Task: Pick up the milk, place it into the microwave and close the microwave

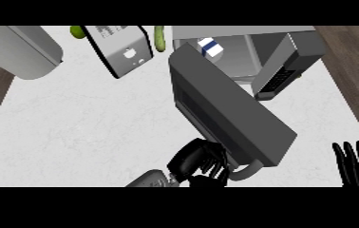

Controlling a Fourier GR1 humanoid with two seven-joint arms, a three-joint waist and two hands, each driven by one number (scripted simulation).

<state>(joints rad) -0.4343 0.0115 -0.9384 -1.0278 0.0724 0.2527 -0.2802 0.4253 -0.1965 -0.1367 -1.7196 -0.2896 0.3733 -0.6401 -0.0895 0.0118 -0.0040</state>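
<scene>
Head view: the milk [210,47] stands inside the microwave [242,63], near the middle. The door [224,108] hangs open over the counter [91,122]. The left hand [193,159] is at the door's near edge, just beside the handle [247,171], its fingers curled and holding nothing. The right hand [346,161] rests at the view's right edge, fingers straight up.
</scene>
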